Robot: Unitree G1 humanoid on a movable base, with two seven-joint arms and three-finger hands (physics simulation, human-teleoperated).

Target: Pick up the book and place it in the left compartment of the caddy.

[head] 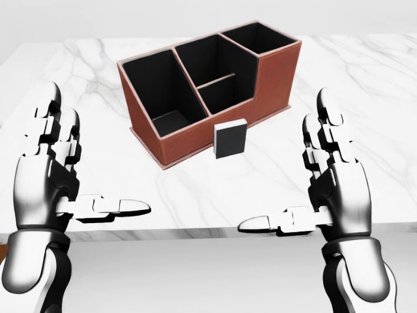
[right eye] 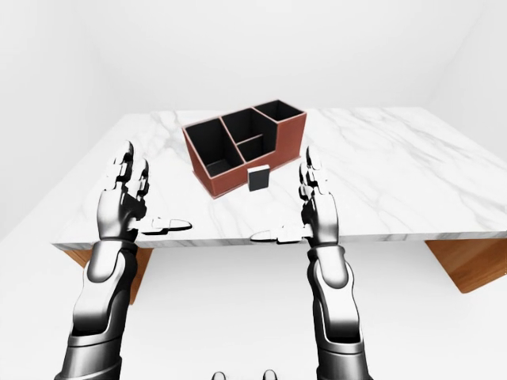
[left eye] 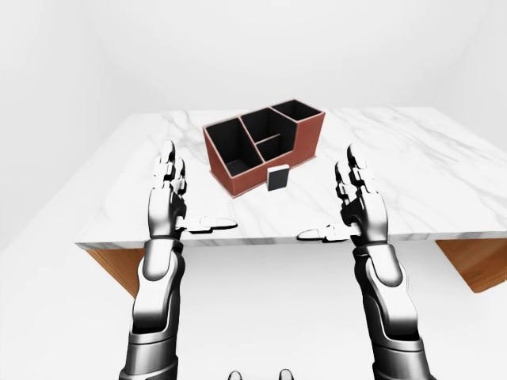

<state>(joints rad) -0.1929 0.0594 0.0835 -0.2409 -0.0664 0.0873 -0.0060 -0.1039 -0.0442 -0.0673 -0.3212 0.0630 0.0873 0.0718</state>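
A small black book (head: 230,139) with a pale top edge stands upright on the marble table (head: 371,104), against the near wall of the caddy (head: 277,78). The caddy is red-brown with black insides and sits turned at an angle. Its left compartment (head: 156,88) is a wide bay with nothing in it. My left hand (head: 91,163) is open below and left of the caddy, fingers up and thumb pointing inward. Open in the same pose, my right hand (head: 287,163) is held below and right of the book. Neither hand touches anything.
The table's near edge (head: 195,231) runs just under both thumbs. In the left-eye view, brown wooden supports (left eye: 475,265) show under the table's corners. White floor and walls surround the table.
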